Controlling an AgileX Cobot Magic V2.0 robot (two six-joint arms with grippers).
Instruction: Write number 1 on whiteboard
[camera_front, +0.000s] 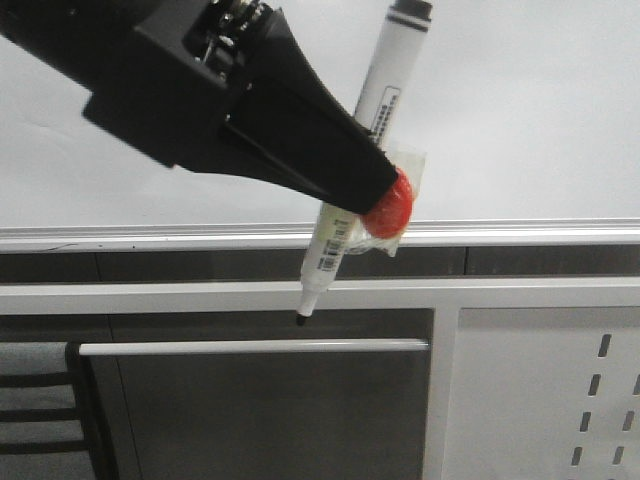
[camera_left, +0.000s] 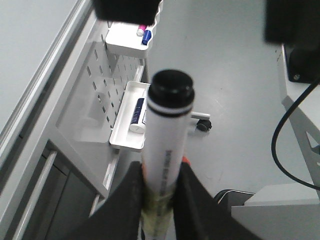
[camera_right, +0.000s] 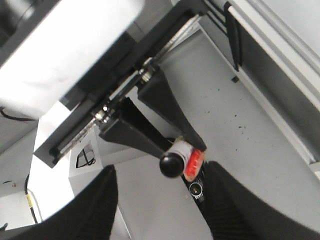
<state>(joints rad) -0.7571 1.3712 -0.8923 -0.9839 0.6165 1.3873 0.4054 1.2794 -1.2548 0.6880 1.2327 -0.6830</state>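
My left gripper (camera_front: 385, 205) is shut on a white marker pen (camera_front: 385, 90) with red pads at the fingertips. The pen is tilted, black tip (camera_front: 301, 318) down, and the tip hangs below the whiteboard's (camera_front: 520, 120) silver rail (camera_front: 520, 233), over the white frame. No number 1 shows on the part of the board in view. In the left wrist view the pen (camera_left: 167, 140) stands between the closed fingers (camera_left: 127, 200). My right gripper (camera_right: 160, 200) is open and holds nothing. It looks at the pen's black end cap (camera_right: 171, 164).
A white perforated panel (camera_front: 560, 400) stands below the board at the right, with small trays (camera_left: 131, 117) of markers hung on it. A white bar handle (camera_front: 250, 347) runs across the dark cabinet front. A black cable (camera_left: 280, 150) and a caster wheel (camera_left: 202, 125) are on the floor.
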